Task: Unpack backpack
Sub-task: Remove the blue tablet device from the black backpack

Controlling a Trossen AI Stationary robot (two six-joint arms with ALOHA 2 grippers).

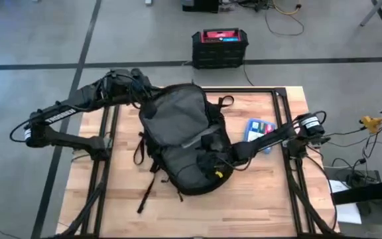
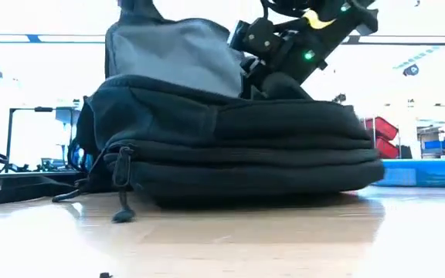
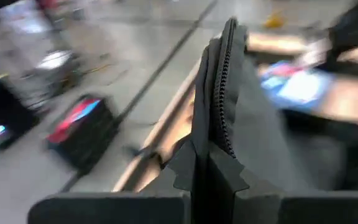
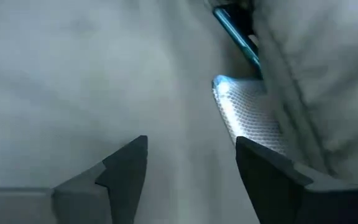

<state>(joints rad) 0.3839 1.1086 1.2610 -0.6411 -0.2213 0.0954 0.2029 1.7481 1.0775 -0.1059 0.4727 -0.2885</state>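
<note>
My right tool (image 4: 191, 171) is inside the backpack (image 1: 184, 143), its two dark fingers (image 4: 126, 165) spread wide with nothing between them. Grey lining surrounds them, and just beyond the fingertips I see a pale mesh panel (image 4: 247, 115) with a teal edge (image 4: 235, 34) above it; I cannot tell what either belongs to.

My left tool (image 3: 210, 180) is pinched shut on the backpack's opened flap (image 3: 219, 93), fingers closed on the fabric beside the zipper teeth, holding the grey-lined flap upright over the far part of the bag. In the low view that flap stands up behind the black body of the pack.

The backpack lies in the middle of the wooden counter (image 1: 264, 192), its loose black straps (image 1: 148, 192) trailing toward the near left. My right arm reaches into it from the right side; my left arm comes in from the far left.

On the counter just right of the backpack, partly under my right arm, lies a flat blue item (image 1: 257, 129). Beyond the counter, on the floor, stands a black box with a red top (image 1: 220, 46).
</note>
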